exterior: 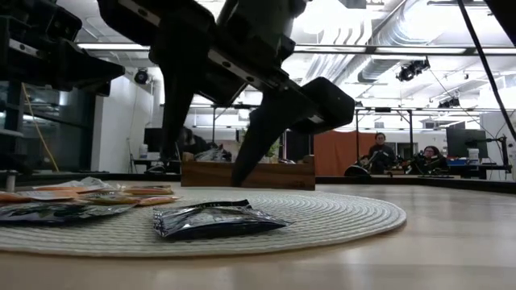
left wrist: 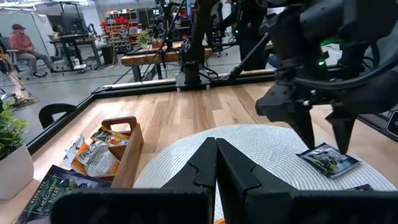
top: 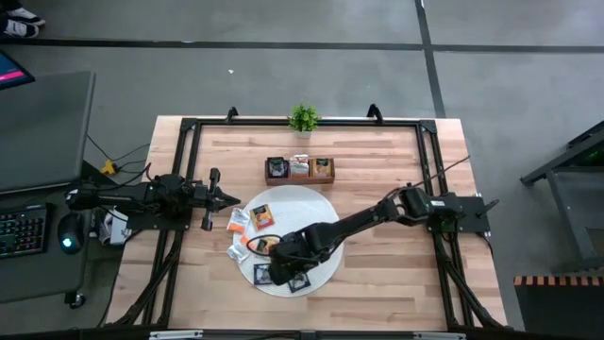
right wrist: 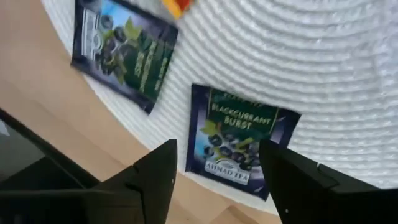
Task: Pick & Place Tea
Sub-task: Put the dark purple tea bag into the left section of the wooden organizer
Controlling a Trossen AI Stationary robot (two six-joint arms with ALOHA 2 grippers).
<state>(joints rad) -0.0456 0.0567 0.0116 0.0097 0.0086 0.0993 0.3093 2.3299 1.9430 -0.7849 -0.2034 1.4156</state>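
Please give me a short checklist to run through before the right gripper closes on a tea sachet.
1. Right gripper open: ok.
2. Blackcurrant sachet lined up between its fingers: ok in the right wrist view.
3. Sachet lying flat on the round mat: ok.
4. Second dark sachet apart from the target: ok.
5. Fingertips low enough to grip: cannot tell.
6. Left gripper shut, waiting off the mat's left edge: ok.
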